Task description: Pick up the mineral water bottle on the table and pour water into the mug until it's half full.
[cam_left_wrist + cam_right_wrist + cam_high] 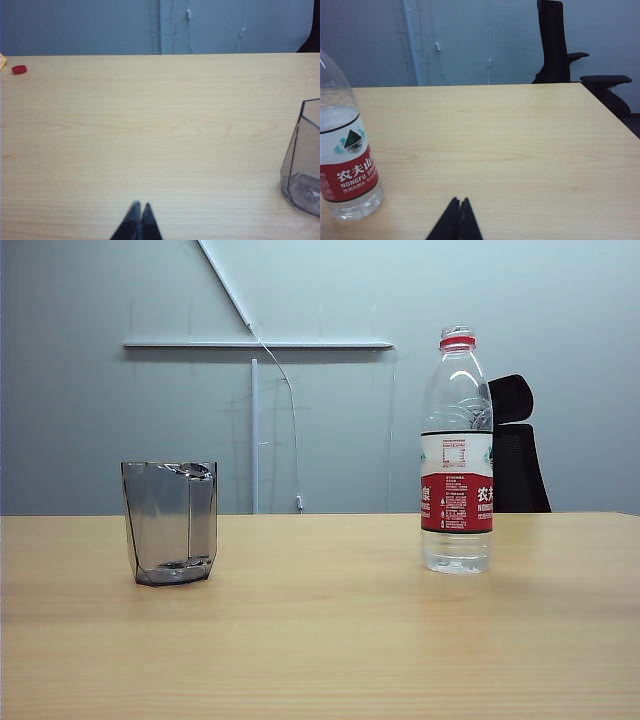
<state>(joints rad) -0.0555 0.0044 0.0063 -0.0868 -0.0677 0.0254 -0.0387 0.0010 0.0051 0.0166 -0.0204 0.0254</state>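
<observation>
Both claws — left claw [139, 205], right claw [459, 201] — closed, low over the table [330, 640]; mineral water bottle [457, 455] uncapped, mug [170, 522] empty.

The mineral water bottle [457, 455] stands upright right of centre on the pale wood-grain tabletop [320, 640], uncapped, clear with a red neck ring and red-and-white label. The mug [170, 522], smoky-grey, faceted and tapering, stands upright at left, well apart from the bottle.
</observation>
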